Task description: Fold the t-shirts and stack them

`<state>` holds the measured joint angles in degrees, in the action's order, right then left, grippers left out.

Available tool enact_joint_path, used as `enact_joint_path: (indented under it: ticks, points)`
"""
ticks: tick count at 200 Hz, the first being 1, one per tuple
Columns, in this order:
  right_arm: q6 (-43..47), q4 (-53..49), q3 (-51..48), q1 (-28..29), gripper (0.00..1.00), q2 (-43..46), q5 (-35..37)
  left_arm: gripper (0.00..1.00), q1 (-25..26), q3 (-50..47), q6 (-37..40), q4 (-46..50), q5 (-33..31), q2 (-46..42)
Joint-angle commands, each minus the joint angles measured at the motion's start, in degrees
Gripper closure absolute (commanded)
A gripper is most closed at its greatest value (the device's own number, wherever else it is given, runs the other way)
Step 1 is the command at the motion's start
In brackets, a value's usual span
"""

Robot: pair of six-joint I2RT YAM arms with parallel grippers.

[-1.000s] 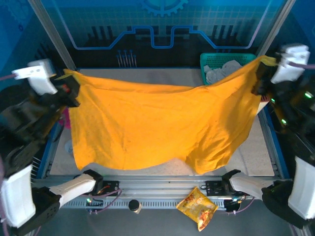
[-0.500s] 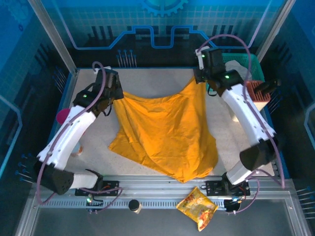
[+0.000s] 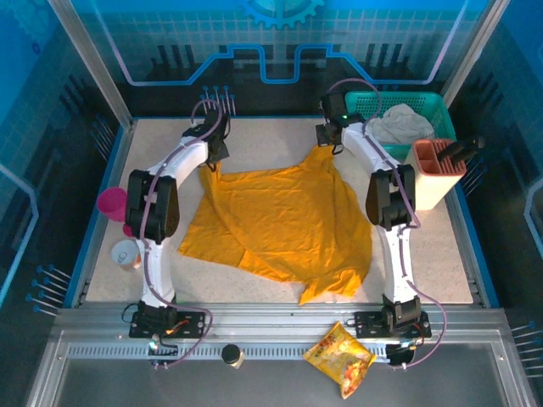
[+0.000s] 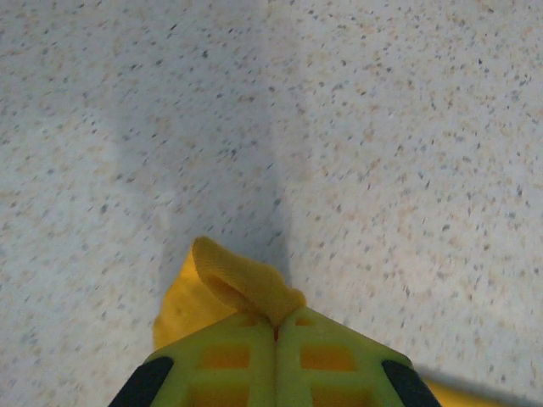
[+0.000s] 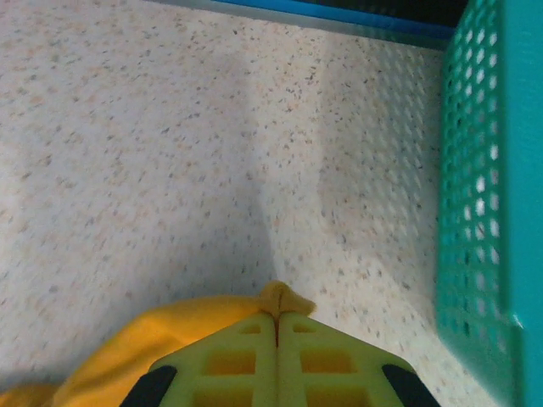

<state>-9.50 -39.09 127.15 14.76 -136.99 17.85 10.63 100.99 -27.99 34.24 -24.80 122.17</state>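
The large plain orange-yellow cloth t-shirt (image 3: 280, 222) lies on the pale speckled table (image 3: 441, 254), its far edge running left to right between the left gripper (image 4: 276, 329) and the right gripper (image 5: 277, 320). Each is clamped tight on one far corner; the body trails toward the near side, bunched near-right.

**A:** How is the light from above?

**B:** Bright and even over the worktop (image 3: 271, 140), with only faint, soft shadows edging the t-shirt (image 3: 280, 220). A blue cast lies on the walls (image 3: 280, 51) behind the t-shirt, and the frame posts (image 3: 89, 59) lean outward.

**A:** And the wrist views?

**B:** Dimmer. In each, a broad soft shadow runs up the worktop beyond the t-shirt's corner. The fingers (image 4: 229, 365) under that corner look sharp.
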Motion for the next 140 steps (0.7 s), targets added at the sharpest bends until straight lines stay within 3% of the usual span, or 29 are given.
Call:
enact_joint_path:
  ticks: [1,19,26,34,36,43,58,67,82,113,124,140]
  points:
    - [-2.59,-3.53,9.67,-0.76,1.0,-4.83,-0.59,1.0,-0.17,5.24,1.0,2.24,-3.41,2.18]
    - [-4.42,-5.0,15.69,-1.39,1.0,-8.84,-1.59,0.99,-0.59,7.11,0.89,2.42,-5.08,3.53]
    - [-5.45,-5.21,17.47,-1.7,1.0,-9.87,-2.16,0.84,-0.84,7.94,0.91,2.62,-5.19,4.11]
    - [-6.61,-5.45,19.01,-2.08,1.0,-10.82,-3.34,0.54,-1.26,8.85,0.83,2.99,-4.73,4.85]
    - [-6.9,-5.46,19.32,-2.21,0.96,-11.01,-3.87,0.44,-1.35,9.09,0.81,3.05,-4.49,5.01]
    - [-7.82,-5.47,20.06,-2.59,0.8,-11.36,-5.56,0.26,-1.64,9.96,0.79,3.62,-3.93,5.63]
    - [-9.52,-5.58,20.07,-3.17,0.51,-10.7,-9.24,0.1,-1.79,10.91,1.27,4.82,-3.51,5.93]
    - [-9.54,-6.03,19.44,-3.19,0.41,-9.45,-10.09,0.07,-1.76,9.62,1.8,4.65,-3.31,4.54]
    - [-8.29,-6.67,16.82,-2.69,0.34,-5.73,-10.04,0.02,-1.67,3.71,2.77,0.87,-2.48,-0.91]
    - [-4.76,-6.99,4.63,-0.96,0.31,8.55,-9.35,0.01,-1.66,-7.72,2.08,-0.53,-0.68,-17.14]
    - [-3.98,-7.13,-2.21,-0.29,0.34,15.07,-8.87,0.12,-1.67,-10.17,1.06,4.04,-0.05,-22.55]
    - [-4.33,-7.14,-14.04,0.2,0.41,24.72,-8.62,0.47,-1.58,-14.56,-1.11,11.23,1.18,-29.47]
